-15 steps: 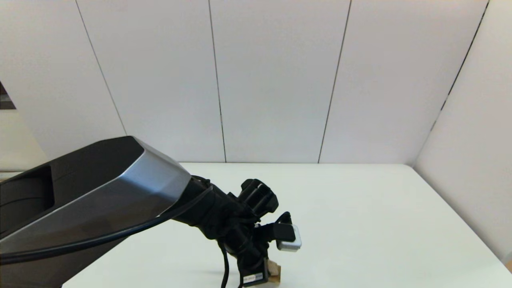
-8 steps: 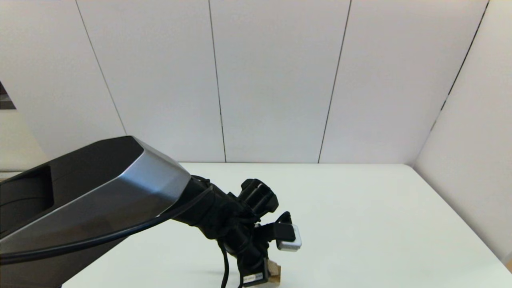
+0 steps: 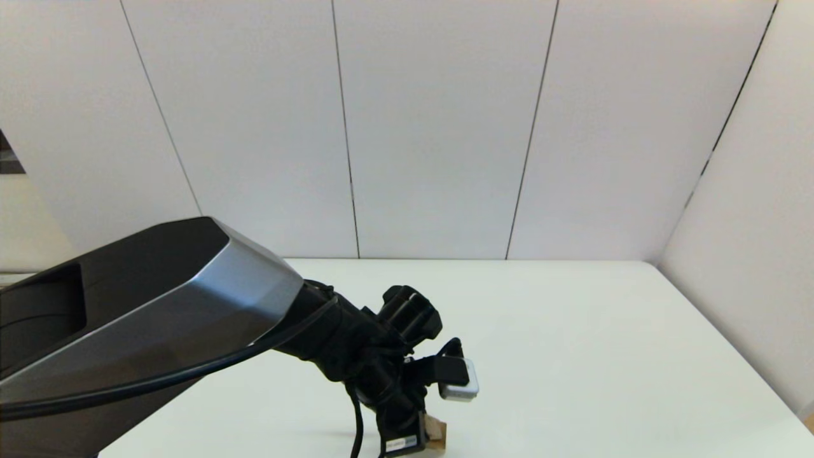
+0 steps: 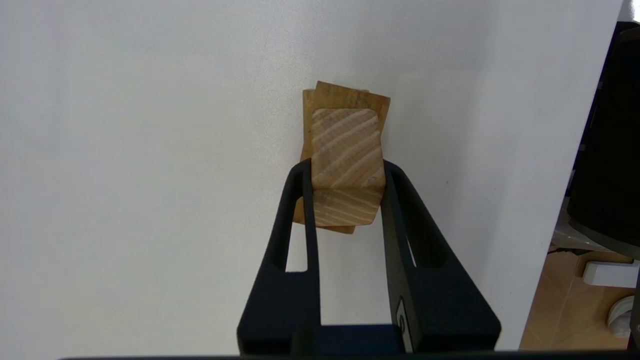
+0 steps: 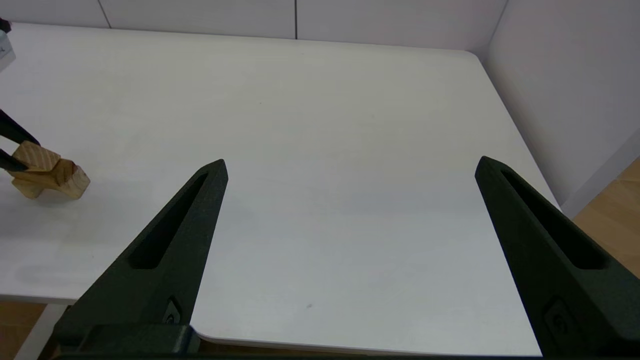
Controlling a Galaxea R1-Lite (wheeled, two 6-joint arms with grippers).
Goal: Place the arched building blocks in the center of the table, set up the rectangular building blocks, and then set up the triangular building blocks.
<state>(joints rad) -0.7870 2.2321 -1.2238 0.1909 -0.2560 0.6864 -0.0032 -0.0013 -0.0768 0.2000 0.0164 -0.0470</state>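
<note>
My left gripper [image 4: 346, 167] is shut on the triangular building block [image 4: 347, 145], a light tan wedge with striped grain and its ridge running between the fingers. The wedge sits over darker tan wooden blocks [image 4: 350, 97] stacked on the white table [image 4: 125, 150]; I cannot tell the arched block from the rectangular one. In the head view the left gripper [image 3: 416, 437] points down near the table's front edge, with a bit of tan wood [image 3: 437, 431] showing beside it. The right wrist view shows this stack [image 5: 60, 180] at the far left. My right gripper [image 5: 351, 161] stands open, holding nothing.
White wall panels [image 3: 432, 127] close off the table's far side and right side. The table's front edge [image 5: 350, 345] and rounded corner lie below my right gripper, with wooden floor [image 5: 615, 210] beyond. A dark robot part [image 4: 610, 140] stands past the table edge.
</note>
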